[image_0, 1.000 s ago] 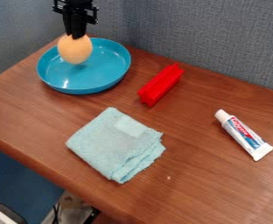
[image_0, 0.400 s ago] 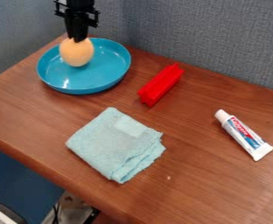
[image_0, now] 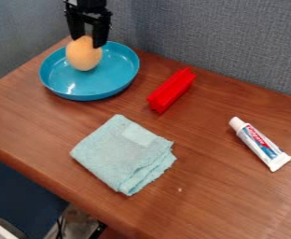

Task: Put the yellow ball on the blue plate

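Note:
The yellow ball (image_0: 82, 56) is orange-yellow and egg-shaped, and it rests inside the blue plate (image_0: 111, 82), toward the plate's back left. The plate is a glossy cyan dish at the table's far left. My black gripper (image_0: 90, 39) hangs straight above the ball. Its jaws are open, with one dark finger on each side of the ball's top and a gap between them. Whether the fingertips still touch the ball I cannot tell.
A red block (image_0: 173, 90) lies right of the plate. A folded light-blue cloth (image_0: 124, 153) sits at the front centre and a toothpaste tube (image_0: 259, 143) at the right. The table's edge runs close along the front left. A grey wall stands behind.
The jaws were shut on the ball and have now spread apart, letting it go. The ball has settled a little lower in the plate.

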You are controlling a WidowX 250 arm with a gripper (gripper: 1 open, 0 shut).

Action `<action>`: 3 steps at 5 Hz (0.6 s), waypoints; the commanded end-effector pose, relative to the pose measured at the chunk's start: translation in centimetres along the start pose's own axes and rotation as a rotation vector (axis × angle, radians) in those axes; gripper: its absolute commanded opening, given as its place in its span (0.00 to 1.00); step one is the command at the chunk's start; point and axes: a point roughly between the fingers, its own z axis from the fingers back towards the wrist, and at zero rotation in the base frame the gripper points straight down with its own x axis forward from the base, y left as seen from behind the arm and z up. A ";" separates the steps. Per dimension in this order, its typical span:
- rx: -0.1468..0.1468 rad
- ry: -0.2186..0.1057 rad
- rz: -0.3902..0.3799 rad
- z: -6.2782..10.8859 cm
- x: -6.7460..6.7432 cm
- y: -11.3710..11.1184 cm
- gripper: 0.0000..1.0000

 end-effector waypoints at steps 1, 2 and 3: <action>0.009 -0.047 -0.006 1.9 0.2 -0.2 1.00; -0.002 -0.053 -0.005 2.3 0.0 -0.4 1.00; -0.014 -0.061 -0.002 2.6 -0.2 -0.5 1.00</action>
